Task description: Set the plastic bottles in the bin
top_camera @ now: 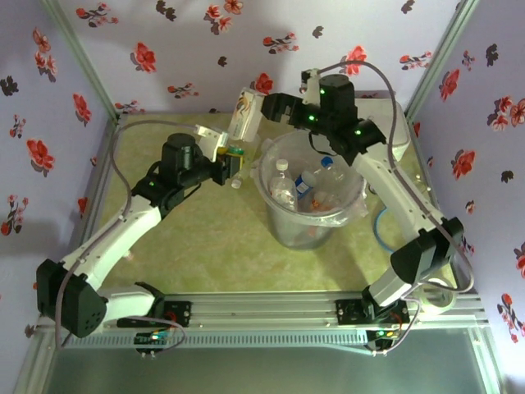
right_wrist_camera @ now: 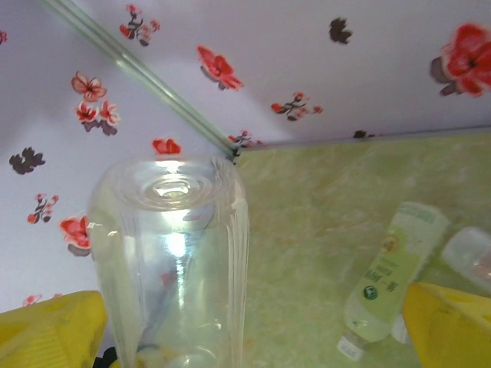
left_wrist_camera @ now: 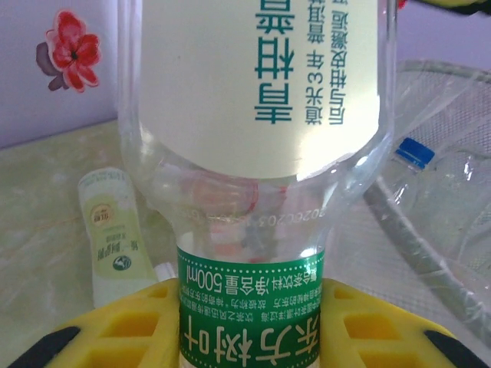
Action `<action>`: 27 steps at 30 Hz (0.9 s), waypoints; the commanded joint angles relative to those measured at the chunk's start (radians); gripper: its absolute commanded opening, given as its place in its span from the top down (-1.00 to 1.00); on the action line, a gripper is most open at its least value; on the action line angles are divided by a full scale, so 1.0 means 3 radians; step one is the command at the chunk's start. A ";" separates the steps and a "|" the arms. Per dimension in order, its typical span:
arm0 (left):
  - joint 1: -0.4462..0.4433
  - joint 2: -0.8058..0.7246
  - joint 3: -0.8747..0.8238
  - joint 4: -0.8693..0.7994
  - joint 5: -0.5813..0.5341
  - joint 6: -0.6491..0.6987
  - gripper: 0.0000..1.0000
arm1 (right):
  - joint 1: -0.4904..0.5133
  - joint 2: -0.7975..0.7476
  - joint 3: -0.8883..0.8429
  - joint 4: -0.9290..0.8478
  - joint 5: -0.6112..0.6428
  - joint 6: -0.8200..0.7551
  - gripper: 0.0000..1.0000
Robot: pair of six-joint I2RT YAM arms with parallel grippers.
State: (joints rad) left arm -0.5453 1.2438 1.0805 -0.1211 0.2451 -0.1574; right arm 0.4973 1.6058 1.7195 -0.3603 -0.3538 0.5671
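Pale green marbled table (top_camera: 213, 246) runs back to purple walls strewn with red flowers, the two arm bases at its near edge. Just left of the bin (top_camera: 299, 234), a round translucent bucket with several small bottles (top_camera: 308, 182) lying inside, the left gripper (top_camera: 231, 162) is clamped on the green-labelled neck of a clear bottle (left_wrist_camera: 253, 92). Farther back, the right gripper (top_camera: 256, 111) has its yellow fingers (right_wrist_camera: 449, 322) spread wide on either side of that bottle's base end, and a cream-labelled bottle (right_wrist_camera: 391, 268) lies flat on the table toward the back.
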 commanded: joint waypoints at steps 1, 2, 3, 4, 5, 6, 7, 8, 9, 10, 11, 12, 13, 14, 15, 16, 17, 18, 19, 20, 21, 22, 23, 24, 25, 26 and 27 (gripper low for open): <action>-0.0036 -0.0022 -0.0020 0.0177 0.0127 0.0033 0.53 | 0.0040 0.0108 0.0167 0.0177 -0.0279 0.0131 -0.99; -0.0043 -0.0005 -0.0017 0.0186 0.0143 0.0033 0.53 | 0.0050 0.0139 0.0178 0.0188 -0.0300 0.0143 -0.99; -0.0051 0.0013 -0.0014 0.0190 0.0159 0.0032 0.53 | 0.0064 0.0170 0.0184 0.0203 -0.0320 0.0150 -0.99; -0.0054 0.0036 -0.0011 0.0195 0.0172 0.0039 0.53 | 0.0078 0.0197 0.0197 0.0209 -0.0331 0.0158 -0.99; -0.0059 0.0056 -0.0009 0.0207 0.0175 0.0037 0.53 | 0.0086 0.0217 0.0212 0.0204 -0.0333 0.0160 -0.99; -0.0068 0.0069 -0.0007 0.0207 0.0193 0.0039 0.53 | 0.0096 0.0243 0.0229 0.0199 -0.0327 0.0155 -0.99; -0.0074 0.0082 -0.0007 0.0214 0.0224 0.0037 0.53 | 0.0096 0.0268 0.0247 0.0200 -0.0329 0.0151 -0.99; -0.0079 0.0092 -0.0007 0.0215 0.0244 0.0043 0.53 | 0.0094 0.0289 0.0262 0.0202 -0.0327 0.0150 -0.99; -0.0090 0.0102 -0.0010 0.0221 0.0265 0.0047 0.54 | 0.0096 0.0320 0.0288 0.0189 -0.0328 0.0145 -0.99; -0.0095 0.0110 -0.0007 0.0220 0.0279 0.0063 0.54 | 0.0096 0.0354 0.0320 0.0173 -0.0331 0.0144 -0.99; -0.0096 0.0109 -0.0007 0.0220 0.0280 0.0071 0.54 | 0.0096 0.0382 0.0344 0.0164 -0.0343 0.0142 -0.99; -0.0100 0.0109 -0.0006 0.0217 0.0280 0.0082 0.54 | 0.0096 0.0408 0.0366 0.0158 -0.0348 0.0140 -0.94; -0.0096 0.0108 -0.0003 0.0205 0.0280 0.0089 0.54 | 0.0096 0.0422 0.0374 0.0155 -0.0346 0.0142 -0.83; -0.0095 0.0112 0.0001 0.0187 0.0281 0.0100 0.54 | 0.0094 0.0426 0.0367 0.0165 -0.0341 0.0145 -0.67; -0.0100 0.0113 0.0002 0.0182 0.0279 0.0105 0.54 | 0.0096 0.0418 0.0363 0.0172 -0.0322 0.0143 -0.50; -0.0095 0.0108 -0.0002 0.0174 0.0281 0.0105 0.54 | 0.0097 0.0402 0.0350 0.0185 -0.0290 0.0132 -0.35; -0.0095 0.0106 -0.0008 0.0178 0.0277 0.0110 0.54 | 0.0096 0.0384 0.0336 0.0193 -0.0266 0.0121 -0.26; -0.0096 0.0103 -0.0012 0.0176 0.0277 0.0110 0.51 | 0.0096 0.0361 0.0324 0.0192 -0.0230 0.0103 -0.21; -0.0099 0.0104 -0.0012 0.0178 0.0272 0.0108 0.41 | 0.0096 0.0339 0.0322 0.0194 -0.0201 0.0089 -0.20; -0.0099 0.0098 -0.0012 0.0188 0.0272 0.0107 0.26 | 0.0096 0.0323 0.0327 0.0189 -0.0176 0.0067 -0.18; -0.0095 0.0091 -0.0017 0.0208 0.0273 0.0098 0.07 | 0.0094 0.0301 0.0345 0.0192 -0.0163 0.0048 -0.16; -0.0097 0.0078 -0.0027 0.0244 0.0273 0.0075 -0.08 | 0.0091 0.0281 0.0379 0.0189 -0.0129 0.0014 -0.13; -0.0093 0.0064 -0.0037 0.0277 0.0271 0.0051 -0.24 | 0.0089 0.0263 0.0414 0.0186 -0.0099 -0.0021 -0.11; -0.0080 0.0045 -0.0047 0.0314 0.0269 0.0016 -0.49 | 0.0086 0.0231 0.0462 0.0181 -0.0046 -0.0068 -0.10; -0.0065 0.0016 -0.0056 0.0343 0.0268 -0.0019 -0.71 | 0.0077 0.0193 0.0508 0.0183 0.0014 -0.0124 -0.10; -0.0055 -0.0014 -0.0070 0.0377 0.0270 -0.0046 -0.94 | 0.0067 0.0156 0.0551 0.0183 0.0079 -0.0168 -0.10; -0.0045 -0.0050 -0.0083 0.0402 0.0270 -0.0078 -1.00 | 0.0049 0.0101 0.0583 0.0197 0.0159 -0.0212 -0.09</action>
State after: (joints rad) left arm -0.5674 1.2716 1.0698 -0.0616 0.3099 -0.1593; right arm 0.5217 1.7199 1.8290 -0.3225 -0.3813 0.5640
